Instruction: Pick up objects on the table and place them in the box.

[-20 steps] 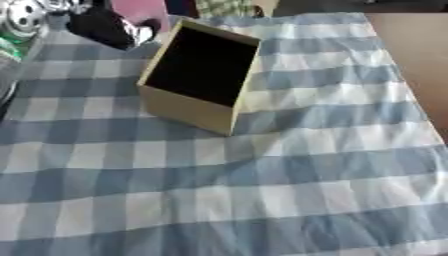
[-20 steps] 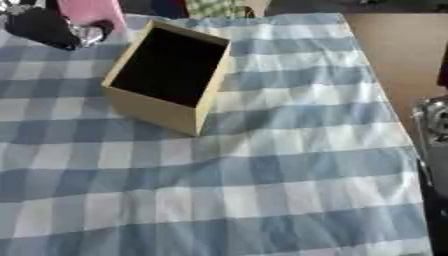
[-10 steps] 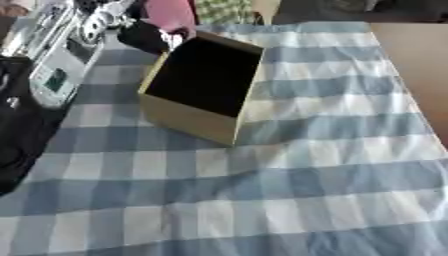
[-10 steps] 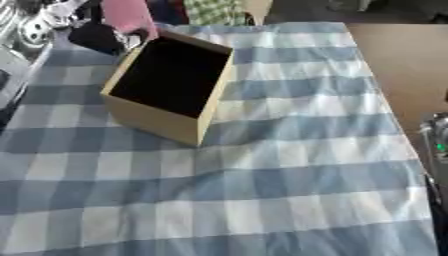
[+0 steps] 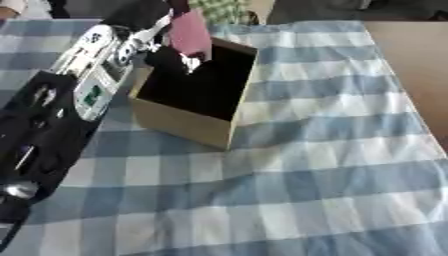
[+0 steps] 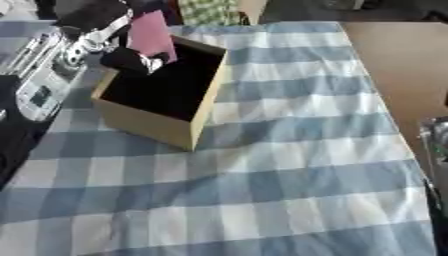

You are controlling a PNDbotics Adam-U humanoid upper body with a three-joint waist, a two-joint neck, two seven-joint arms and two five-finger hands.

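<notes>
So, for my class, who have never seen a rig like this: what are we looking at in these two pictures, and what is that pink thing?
Both pictures come from two cameras in a humanoid robot's head, looking down at the same moment. The black and silver limb on the left is its left arm. Its left hand holds a flat pink object over an open cardboard box, which stands on a blue and white checked tablecloth. The box's inside looks dark. The right hand is not clearly visible.
</notes>
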